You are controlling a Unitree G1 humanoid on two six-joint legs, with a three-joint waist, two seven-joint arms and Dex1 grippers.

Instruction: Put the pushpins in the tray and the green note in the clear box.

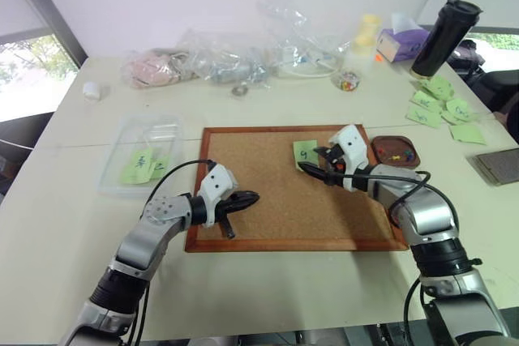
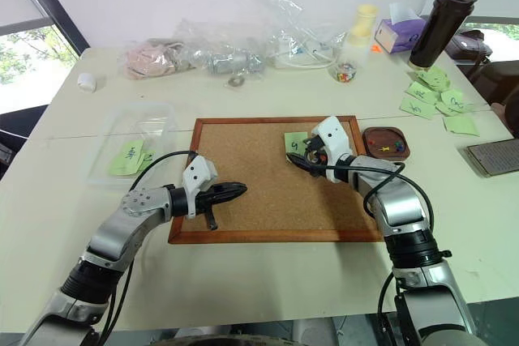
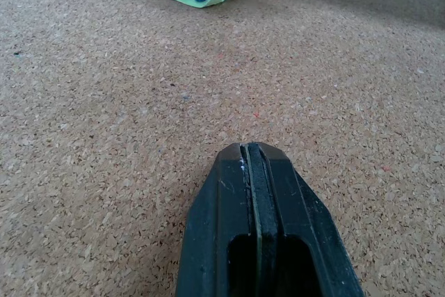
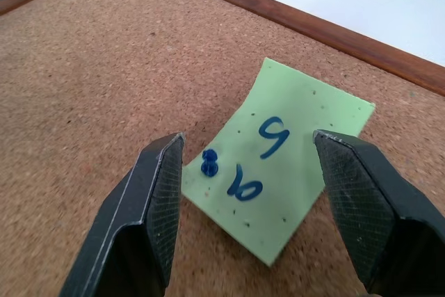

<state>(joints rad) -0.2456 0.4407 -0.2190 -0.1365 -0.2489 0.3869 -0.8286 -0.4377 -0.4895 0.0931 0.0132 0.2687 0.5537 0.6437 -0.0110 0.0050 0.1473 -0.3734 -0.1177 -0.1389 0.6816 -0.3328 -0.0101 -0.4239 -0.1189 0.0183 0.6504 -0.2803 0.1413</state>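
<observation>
Right gripper [image 4: 247, 172] gaping wide over the pinned green note [image 4: 292, 172], holding nothing.

Nearest, left gripper [image 1: 247, 198] pressed fully closed and empty above the corkboard [image 1: 268, 216]. Farther in, green note marked "9" lying on the cork between the right fingers [image 4: 156, 193], one blue pushpin [image 4: 209, 163] stuck at its edge. Just beside the board's right side, tray [image 1: 381, 145] with pushpins [image 1: 399, 154] inside; off the board's left side, clear box [image 1: 113, 147] with other green notes.

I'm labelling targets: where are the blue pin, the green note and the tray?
blue pin [image 4: 209, 163]: right wrist view, on its head.
green note [image 4: 292, 172]: right wrist view, on its middle, beside the "9".
tray [image 1: 381, 147]: left eye view, on its near-left rim.
</observation>
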